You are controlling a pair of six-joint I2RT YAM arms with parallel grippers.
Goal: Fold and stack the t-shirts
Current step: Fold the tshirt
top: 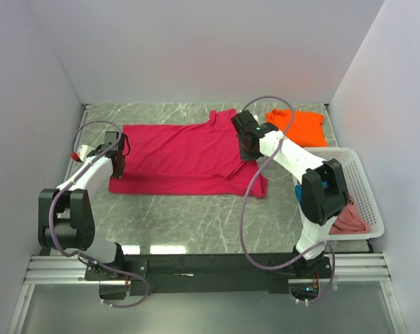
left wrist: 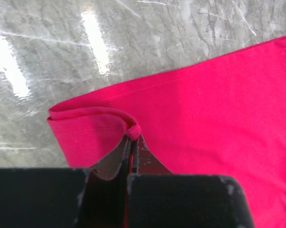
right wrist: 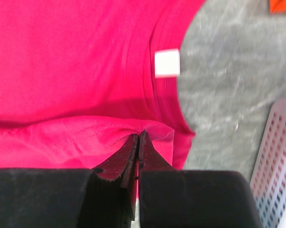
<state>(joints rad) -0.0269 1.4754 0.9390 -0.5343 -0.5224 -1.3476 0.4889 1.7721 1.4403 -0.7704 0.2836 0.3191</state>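
The crimson-magenta t-shirt [top: 182,156] lies spread on the marble table, partly folded over lengthwise. My left gripper [top: 118,165] is shut on its left hem; in the left wrist view [left wrist: 133,137] the pinched edge curls over the fingertips. My right gripper [top: 249,152] is shut on a folded-up edge of the shirt [right wrist: 76,61] near the collar, fingertips together [right wrist: 139,137], with the white neck label [right wrist: 167,62] just beyond. The orange t-shirt [top: 300,125] lies folded at the back right. A dusty pink shirt [top: 349,219] sits in the basket, with a teal-blue bit [top: 324,186] behind the right arm.
The white lattice basket [top: 363,184] stands at the right edge, its wall showing in the right wrist view [right wrist: 275,161]. White walls close the back and sides. Bare marble [top: 189,216] lies in front of the shirt.
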